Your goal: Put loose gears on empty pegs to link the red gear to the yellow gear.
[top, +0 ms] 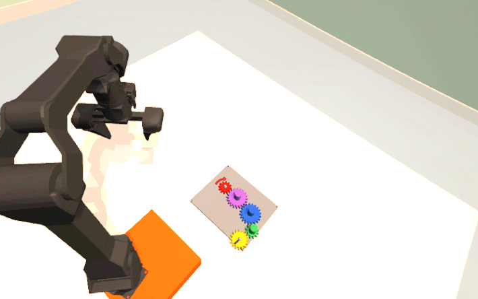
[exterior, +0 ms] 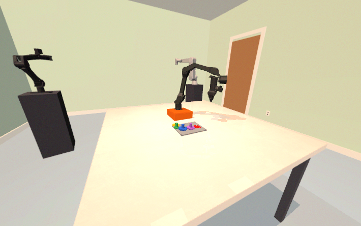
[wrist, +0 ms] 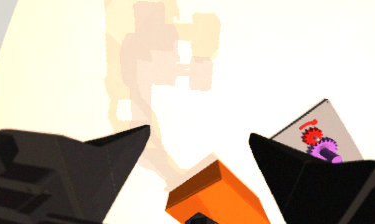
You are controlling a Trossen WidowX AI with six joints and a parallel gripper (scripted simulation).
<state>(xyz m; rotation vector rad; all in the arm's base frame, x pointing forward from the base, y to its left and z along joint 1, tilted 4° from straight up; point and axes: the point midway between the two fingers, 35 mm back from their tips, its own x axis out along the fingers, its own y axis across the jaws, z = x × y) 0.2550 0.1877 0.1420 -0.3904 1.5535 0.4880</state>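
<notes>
The grey board (top: 207,204) (exterior: 187,132) (wrist: 340,120) carries a row of gears. The red gear (top: 221,188) (wrist: 308,137) sits beside its red arrow at one end. A purple gear (top: 231,200) (exterior: 190,128) (wrist: 331,153) adjoins it, then a blue gear (top: 246,218) (exterior: 182,128) and a small green gear (top: 253,229) (exterior: 176,125). The yellow gear (top: 237,234) with the black stripe is beside the green one. Neighbouring gears appear to touch at their teeth. None looks visibly tilted, but exact seating is too small to tell. My gripper (top: 128,137) (wrist: 199,133) is open and empty, high above the table away from the board.
The orange base block (top: 166,248) (exterior: 179,114) (wrist: 223,195) stands near the board, under the arm. The arm's shadow lies on the table beneath the gripper. Other arms on dark pedestals (exterior: 46,123) (exterior: 194,93) stand beyond the table.
</notes>
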